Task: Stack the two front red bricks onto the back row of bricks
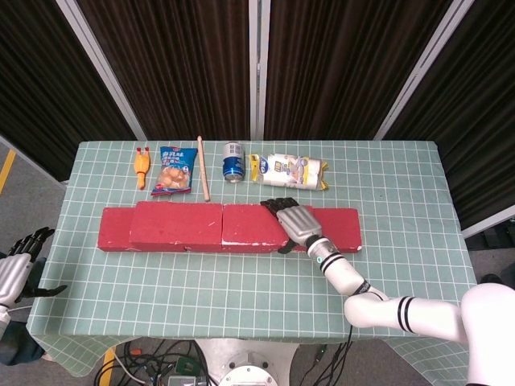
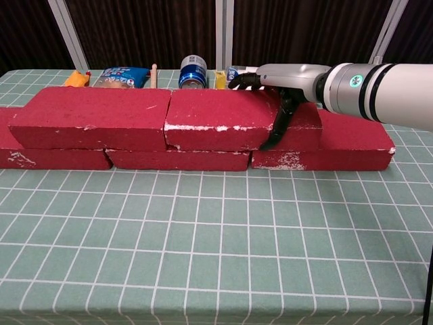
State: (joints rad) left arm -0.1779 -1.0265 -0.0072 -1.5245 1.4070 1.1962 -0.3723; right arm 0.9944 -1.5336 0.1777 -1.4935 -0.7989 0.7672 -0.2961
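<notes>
The right hand [image 1: 294,220] lies flat over the top of the right upper brick [image 2: 233,118], fingers draped toward the back edge and the thumb hooked down its front face, so it grips that brick across its width. In the chest view the same hand [image 2: 281,78] sits at the brick's right end, its dark thumb running down the red front.

Two red bricks make the upper layer. The left upper brick [image 2: 91,118] butts end to end against the right one, and the seam between them sits just left of centre. Under them runs the back row of bricks [image 2: 325,145], three lying in a line, the ends poking out at 9 o'clock and 3 o'clock beyond the stacked pair. From the head view the whole red wall [image 1: 229,227] stretches across the middle of the bench [image 1: 402,265] with its green gridded cover.

Over at 8 o'clock, off the bench edge, the left hand [image 1: 20,265] hangs low with fingers spread and nothing in it.

Behind the bricks, toward 12 o'clock, a row of oddments: an orange rubber chicken [image 1: 142,166], a blue snack bag [image 1: 175,170], a wooden stick [image 1: 203,167], a blue drink can [image 1: 232,162] lying on its side, and a white and yellow packet [image 1: 288,170] lying on its side. None of them touches the bricks.
</notes>
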